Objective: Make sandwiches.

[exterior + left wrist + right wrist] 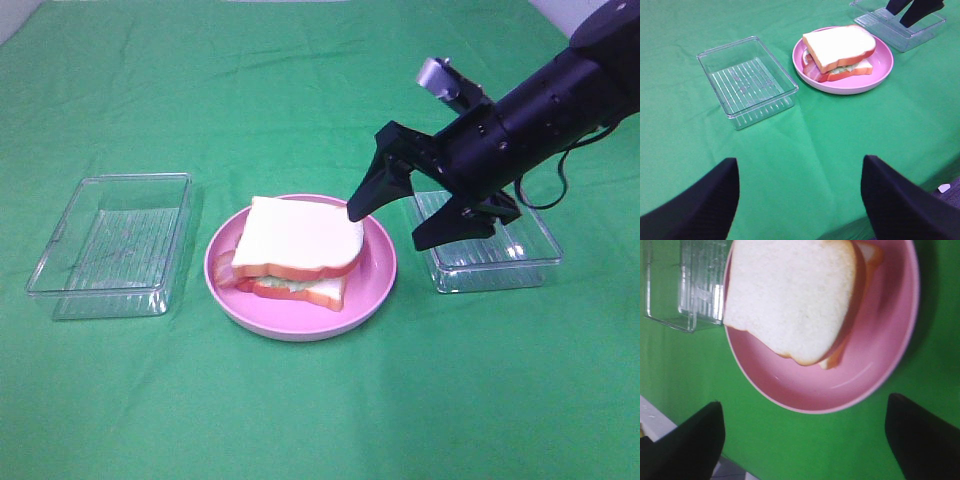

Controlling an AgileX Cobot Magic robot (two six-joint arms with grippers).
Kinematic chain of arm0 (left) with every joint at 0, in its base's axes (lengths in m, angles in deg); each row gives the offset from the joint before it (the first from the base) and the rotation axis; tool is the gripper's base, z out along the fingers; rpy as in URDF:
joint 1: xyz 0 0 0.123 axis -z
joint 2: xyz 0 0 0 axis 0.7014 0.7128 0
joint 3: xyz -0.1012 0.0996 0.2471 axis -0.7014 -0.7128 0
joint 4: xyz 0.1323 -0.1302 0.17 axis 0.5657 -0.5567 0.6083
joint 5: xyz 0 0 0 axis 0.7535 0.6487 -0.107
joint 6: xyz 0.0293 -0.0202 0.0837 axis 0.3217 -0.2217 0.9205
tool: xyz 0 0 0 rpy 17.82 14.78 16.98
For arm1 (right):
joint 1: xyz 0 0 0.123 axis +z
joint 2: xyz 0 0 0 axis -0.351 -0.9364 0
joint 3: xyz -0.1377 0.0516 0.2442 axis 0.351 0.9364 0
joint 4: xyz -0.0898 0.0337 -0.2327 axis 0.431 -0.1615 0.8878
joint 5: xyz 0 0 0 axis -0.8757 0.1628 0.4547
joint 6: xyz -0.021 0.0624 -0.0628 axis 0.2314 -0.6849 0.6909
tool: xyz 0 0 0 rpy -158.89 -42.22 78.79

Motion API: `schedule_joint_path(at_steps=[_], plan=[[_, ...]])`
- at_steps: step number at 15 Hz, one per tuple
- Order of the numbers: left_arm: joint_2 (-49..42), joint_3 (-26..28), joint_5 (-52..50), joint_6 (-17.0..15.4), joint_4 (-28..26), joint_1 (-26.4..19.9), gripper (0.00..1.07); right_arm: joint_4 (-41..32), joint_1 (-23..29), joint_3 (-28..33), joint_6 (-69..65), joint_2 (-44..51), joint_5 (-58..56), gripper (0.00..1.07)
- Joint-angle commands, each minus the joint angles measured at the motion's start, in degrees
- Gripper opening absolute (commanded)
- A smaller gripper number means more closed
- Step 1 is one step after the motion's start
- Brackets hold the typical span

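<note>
A sandwich (300, 245) lies on the round pink plate (385, 270) at the middle of the green cloth. Its top white slice sits slightly askew over bacon, lettuce and a lower slice. My right gripper (388, 228) hangs open just right of the sandwich, above the plate's right rim, holding nothing. The right wrist view looks down on the sandwich (790, 295) and plate (880, 355) between my spread right gripper (805, 445). My left gripper (800, 200) is open and empty, far from the sandwich (840, 50); it does not show in the exterior view.
An empty clear tray (115, 240) stands left of the plate, also seen as the clear tray (745, 80). A second clear tray (490, 255) stands right of the plate under my right arm. Green cloth covers the table; its edge shows near my left gripper.
</note>
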Motion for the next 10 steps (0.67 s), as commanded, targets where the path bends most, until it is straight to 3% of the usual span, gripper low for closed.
schedule_joint_path(at_steps=[1,2,3,4,7,10], plan=[[-0.97,-0.06,-0.57,-0.06,0.0,-0.11,0.66,11.46,-0.17,0.17,-6.99,6.65,-2.41,0.82],[-0.97,-0.06,-0.57,-0.06,0.0,-0.11,0.66,18.39,-0.17,0.17,-10.94,13.52,-6.59,0.82],[-0.97,-0.06,-0.57,-0.06,0.0,-0.11,0.66,18.39,-0.17,0.17,-10.94,13.52,-6.59,0.82],[-0.97,-0.06,-0.57,-0.06,0.0,-0.11,0.66,22.46,-0.17,0.34,-13.41,21.2,-10.37,0.82],[-0.97,-0.06,-0.57,-0.06,0.0,-0.11,0.66,23.09,-0.11,2.92,-13.58,32.6,-12.38,0.82],[-0.97,-0.06,-0.57,-0.06,0.0,-0.11,0.66,23.61,-0.11,10.26,-13.58,47.44,-12.72,0.82]])
